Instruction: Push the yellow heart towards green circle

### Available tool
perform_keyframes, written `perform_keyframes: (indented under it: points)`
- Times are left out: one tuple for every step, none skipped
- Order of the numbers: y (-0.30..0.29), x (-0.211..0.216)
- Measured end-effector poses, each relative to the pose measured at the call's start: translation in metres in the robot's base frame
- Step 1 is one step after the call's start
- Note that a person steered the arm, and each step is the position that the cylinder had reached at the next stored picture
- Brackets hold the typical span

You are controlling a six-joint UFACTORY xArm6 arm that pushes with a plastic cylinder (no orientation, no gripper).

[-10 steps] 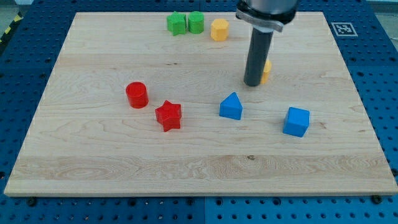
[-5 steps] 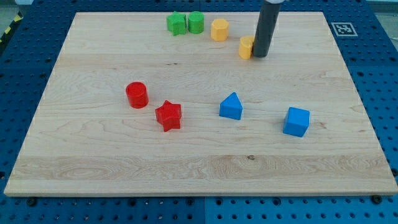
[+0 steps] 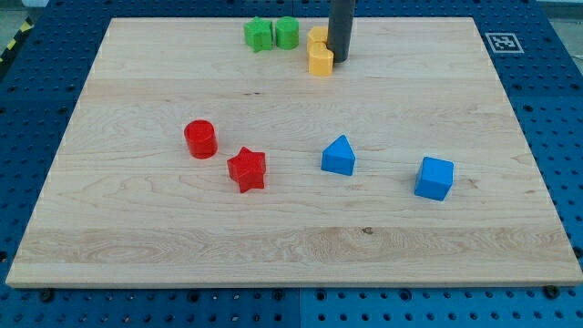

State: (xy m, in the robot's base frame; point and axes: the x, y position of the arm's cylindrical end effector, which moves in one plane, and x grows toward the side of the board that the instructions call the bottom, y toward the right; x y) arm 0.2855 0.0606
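Blue shapes sit nearest on the pale wooden surface [image 3: 137, 264]: a blue cube [image 3: 434, 178] toward the view's right and a blue triangular block [image 3: 338, 156] nearer the middle. Left of them lie a red star [image 3: 246, 169] and, just beyond it, a red cylinder [image 3: 200, 138]. Far across the board, near the view's top edge, my tip [image 3: 339, 58] stands right against the yellow heart [image 3: 320, 60], on its right side. The heart appears to touch a second yellow block [image 3: 317, 37] directly behind it, whose shape I cannot make out because the rod partly covers it. Left of that pair sit the green circle [image 3: 287, 32] and, just left of it, a green star-like block [image 3: 259, 35]. There is no gripper here to open or close, only the bare rod. I judge the task well along: the heart is near the circle, though a gap remains, so a short push toward the view's upper left is still needed.
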Motion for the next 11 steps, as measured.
perform_keyframes:
  points:
    - [-0.01,0.0]
    - [-0.022,0.0]
    - [-0.012,0.002]
    - [-0.009,0.027]
    - [-0.028,0.035]
    - [-0.028,0.041]
    - [-0.028,0.057]
    - [-0.037,0.058]
    - [-0.053,0.055]
    - [-0.057,0.052]
    - [-0.057,0.041]
